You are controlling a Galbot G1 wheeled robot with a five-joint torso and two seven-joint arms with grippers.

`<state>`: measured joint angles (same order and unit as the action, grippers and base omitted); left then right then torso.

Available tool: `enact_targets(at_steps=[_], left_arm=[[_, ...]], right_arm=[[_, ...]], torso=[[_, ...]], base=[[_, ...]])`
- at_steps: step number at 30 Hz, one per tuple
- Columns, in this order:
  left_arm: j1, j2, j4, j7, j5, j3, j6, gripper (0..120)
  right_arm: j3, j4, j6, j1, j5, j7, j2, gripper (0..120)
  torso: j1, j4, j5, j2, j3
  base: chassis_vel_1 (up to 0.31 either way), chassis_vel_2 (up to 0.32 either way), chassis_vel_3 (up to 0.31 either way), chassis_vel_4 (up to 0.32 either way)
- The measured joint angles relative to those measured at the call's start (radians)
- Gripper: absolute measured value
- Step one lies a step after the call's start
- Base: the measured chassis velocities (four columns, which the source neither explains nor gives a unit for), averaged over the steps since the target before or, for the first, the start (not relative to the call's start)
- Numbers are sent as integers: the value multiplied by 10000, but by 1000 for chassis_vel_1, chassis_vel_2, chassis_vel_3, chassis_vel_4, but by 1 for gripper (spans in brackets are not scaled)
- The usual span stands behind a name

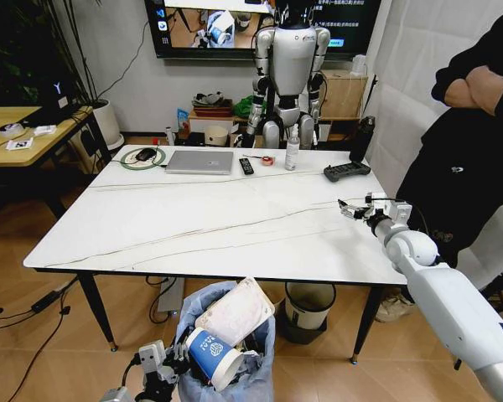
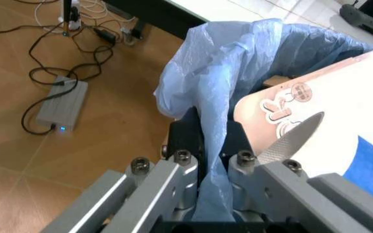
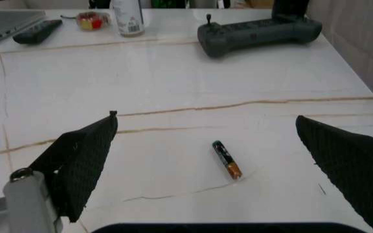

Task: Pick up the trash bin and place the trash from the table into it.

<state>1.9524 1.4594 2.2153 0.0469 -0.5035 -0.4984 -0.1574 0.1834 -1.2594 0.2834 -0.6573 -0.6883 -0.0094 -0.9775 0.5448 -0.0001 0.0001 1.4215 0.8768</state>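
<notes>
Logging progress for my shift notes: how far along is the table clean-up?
Mostly done: the trash bin, clamped by the left pincer, already holds a cup and packaging. In hand: the right pincer is open over a small battery. Left: binning it.

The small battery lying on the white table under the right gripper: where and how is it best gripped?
The battery lies flat and alone on the table, with the open right gripper poised above it and a finger to each side. Coming straight down from above and closing across its narrow middle looks best: the body is a thin cylinder, so pinching across its width should centre it, though it could roll.
</notes>
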Motion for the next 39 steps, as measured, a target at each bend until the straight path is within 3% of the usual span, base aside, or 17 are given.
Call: enact_targets(at_steps=[5, 39], left_arm=[[1, 46, 1, -4, 20, -26, 2, 0], [104, 99, 110, -18, 68, -101, 32, 0]], right_arm=[[-161, 827, -128, 293, 95, -262, -161, 100], [-613, 2267, -423, 799, 449, -782, -743, 100]], torso=[[-1, 0, 0, 0, 0], [-2, 0, -1, 0, 0]], base=[[0, 0, 0, 0], [0, 0, 0, 0]])
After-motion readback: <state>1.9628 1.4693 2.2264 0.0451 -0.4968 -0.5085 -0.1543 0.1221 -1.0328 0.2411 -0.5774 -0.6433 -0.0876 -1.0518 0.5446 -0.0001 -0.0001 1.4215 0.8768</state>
